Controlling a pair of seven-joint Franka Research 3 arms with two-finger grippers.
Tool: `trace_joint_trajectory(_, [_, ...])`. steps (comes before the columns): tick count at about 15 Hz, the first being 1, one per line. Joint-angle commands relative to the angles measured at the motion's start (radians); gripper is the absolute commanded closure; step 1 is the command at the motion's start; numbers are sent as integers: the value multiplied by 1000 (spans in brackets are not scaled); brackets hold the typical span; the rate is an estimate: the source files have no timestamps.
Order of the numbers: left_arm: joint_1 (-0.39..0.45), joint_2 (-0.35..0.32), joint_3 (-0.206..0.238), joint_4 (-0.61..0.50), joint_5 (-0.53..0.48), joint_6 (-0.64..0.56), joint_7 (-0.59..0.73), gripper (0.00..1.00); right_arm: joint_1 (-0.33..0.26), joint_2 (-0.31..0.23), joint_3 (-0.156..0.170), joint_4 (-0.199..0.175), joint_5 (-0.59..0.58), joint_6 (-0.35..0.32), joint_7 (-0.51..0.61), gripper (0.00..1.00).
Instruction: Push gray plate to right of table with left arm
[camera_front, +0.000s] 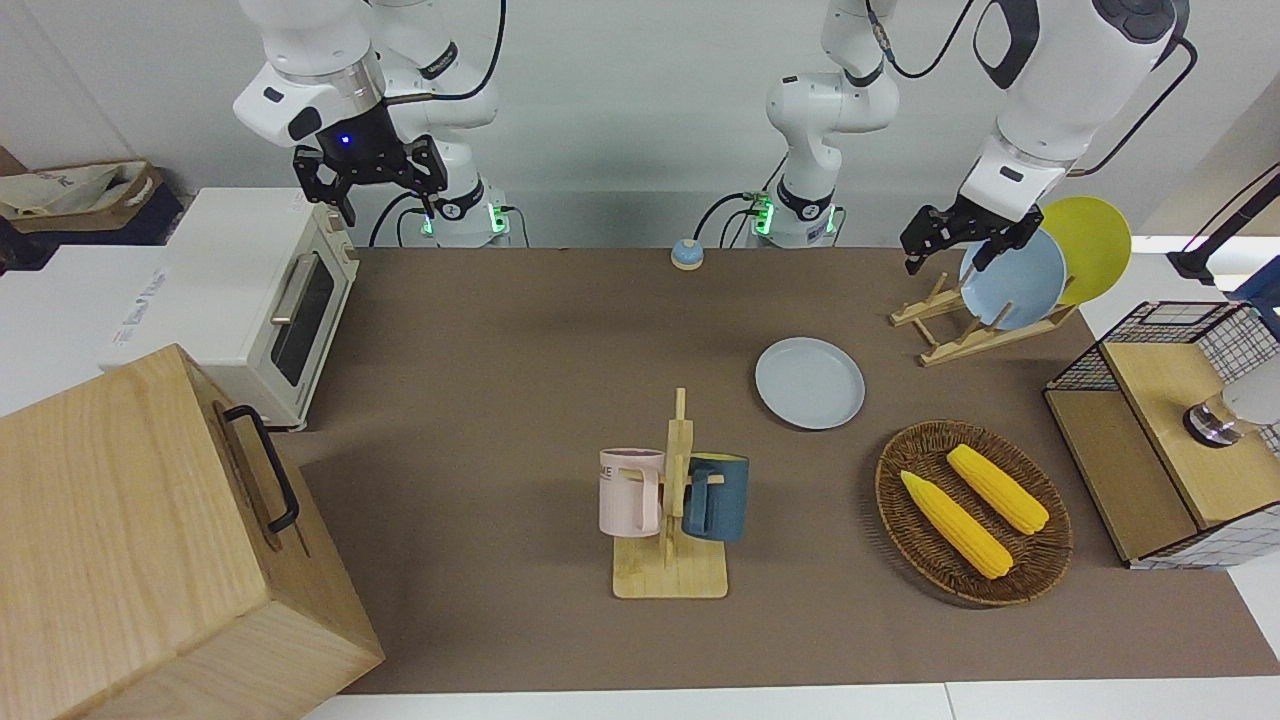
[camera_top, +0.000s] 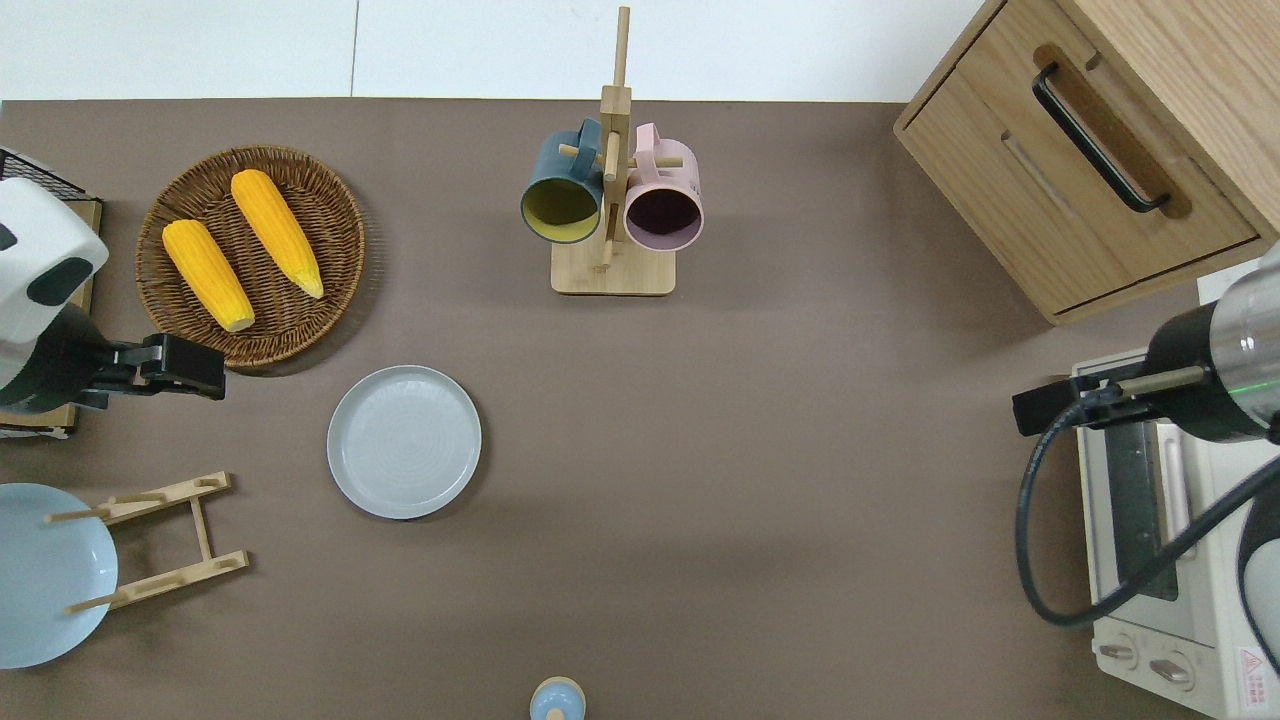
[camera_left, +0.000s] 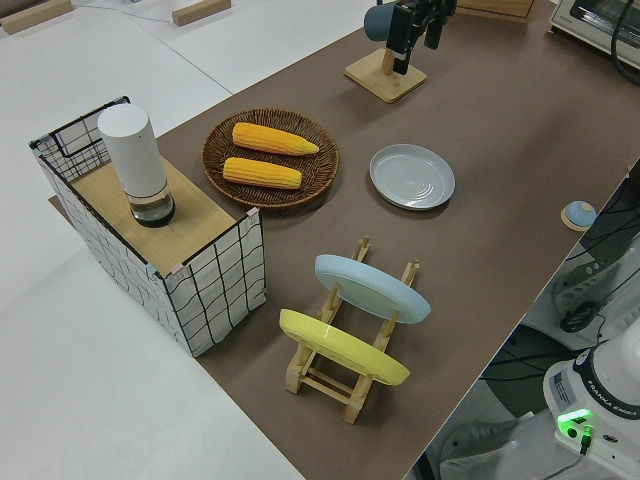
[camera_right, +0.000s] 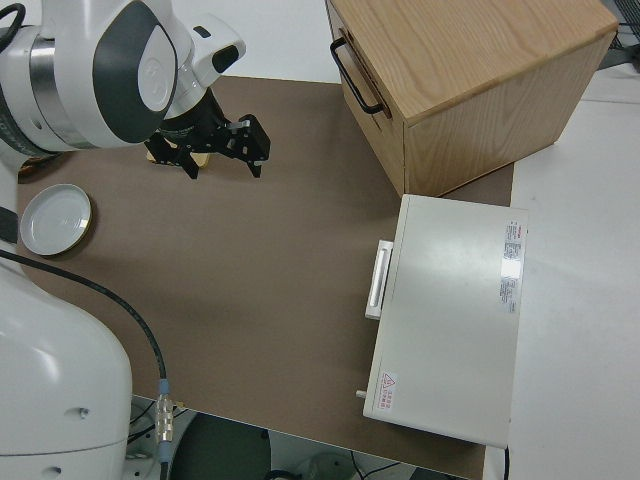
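The gray plate (camera_front: 809, 383) lies flat on the brown table (camera_front: 500, 350), seen from overhead (camera_top: 404, 442) between the wicker basket and the plate rack, and in the left side view (camera_left: 412, 176). My left gripper (camera_front: 945, 257) hangs open and empty in the air. In the overhead view (camera_top: 185, 366) it is over the table by the basket's rim, toward the left arm's end from the plate and apart from it. My right arm is parked, its gripper (camera_front: 392, 205) open and empty.
A wicker basket (camera_front: 890, 470) holds two corn cobs. A wooden rack (camera_front: 960, 340) holds a sky-blue plate (camera_front: 1015, 280) and a yellow plate (camera_front: 1095, 245). A mug tree (camera_front: 672, 500), a small blue bell (camera_front: 686, 254), a toaster oven (camera_front: 270, 300), a wooden box (camera_front: 130, 540) and a wire crate (camera_front: 1180, 420) stand around.
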Motion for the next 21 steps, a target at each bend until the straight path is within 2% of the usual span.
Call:
trace_joint_trajectory(1, [0,-32,0,-78,-1,43,-51,0,-20,-3,17,9,6,-16,13,17])
trace_joint_trajectory(10, [3,-71,1,-348,-10,290,-67,0,-20,-3,15,9,6,-16,13,17])
trace_joint_trajectory(12, [4,-63,1,-393,-10,326,-67,2,-20,-3,15,9,4,-16,13,17])
trace_joint_trajectory(18, [4,-51,18,-555,-15,529,-79,0,-20,-3,17,9,4,-16,13,17])
trace_joint_trajectory(21, [1,-16,23,-586,-15,583,-100,0,-20,-3,15,9,6,-16,13,17])
